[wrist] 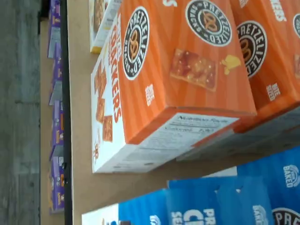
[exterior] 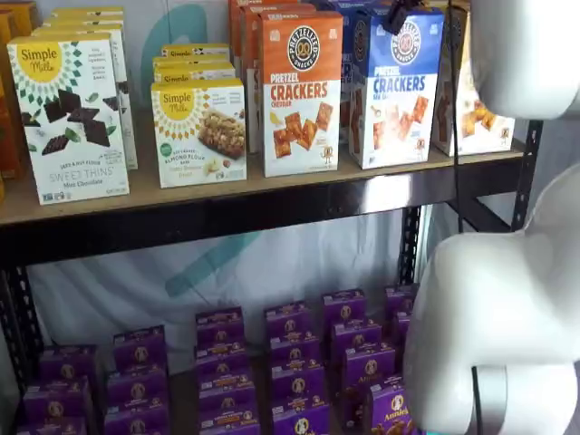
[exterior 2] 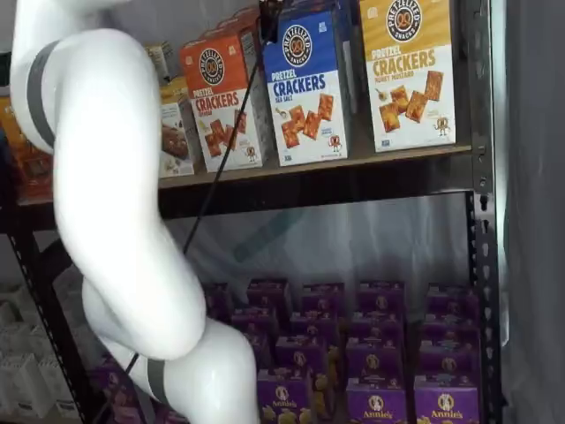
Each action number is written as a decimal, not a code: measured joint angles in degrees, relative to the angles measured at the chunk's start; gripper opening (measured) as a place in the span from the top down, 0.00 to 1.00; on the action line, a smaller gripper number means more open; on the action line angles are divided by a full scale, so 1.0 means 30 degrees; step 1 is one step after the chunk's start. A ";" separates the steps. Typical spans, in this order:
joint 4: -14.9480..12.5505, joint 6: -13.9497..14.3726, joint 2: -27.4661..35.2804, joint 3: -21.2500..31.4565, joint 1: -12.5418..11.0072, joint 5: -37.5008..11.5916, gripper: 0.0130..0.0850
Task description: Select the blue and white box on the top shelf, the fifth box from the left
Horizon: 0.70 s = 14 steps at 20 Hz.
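Standing upright on the top shelf (exterior: 272, 195), right of centre in a shelf view: the blue and white box (exterior: 395, 91), long axis vertical, printed front facing outward toward the camera. Blue upper half with round black logo uppermost, "CRACKERS" lettering below it, white lower half with orange crackers at the base. Same box upper centre in a shelf view (exterior 2: 305, 88), again upright, front turned slightly toward the frame's left. Immediately to its left, the orange-topped cracker carton (exterior: 301, 91), close beside it; to its right, the yellow-topped cracker carton (exterior 2: 408, 75), partly hidden in one shelf view by the white arm (exterior: 507, 299). Further left on the shelf, white and yellow Simple Mills boxes (exterior: 198, 131). Below, rows of small purple boxes (exterior: 299, 362) on the lower level.

In the wrist view, picture turned on its side: orange carton tops (wrist: 183, 70) filling the middle, blue box tops (wrist: 225, 201) at lower right.

Just a dark part with a cable (exterior: 399, 14) at the top edge above the blue box; fingers' opening impossible to tell, nothing visibly held.
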 joint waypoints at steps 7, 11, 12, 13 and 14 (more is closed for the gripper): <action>-0.0790 0.0015 0.1361 -0.1516 0.0225 0.0803 0.00; -0.1430 -0.0012 0.1734 -0.1882 0.0434 0.1110 0.00; -0.1610 -0.0022 0.1775 -0.1888 0.0502 0.1135 0.00; -0.1750 -0.0027 0.1810 -0.1890 0.0560 0.1172 0.00; -0.1887 -0.0034 0.1823 -0.1855 0.0618 0.1176 0.00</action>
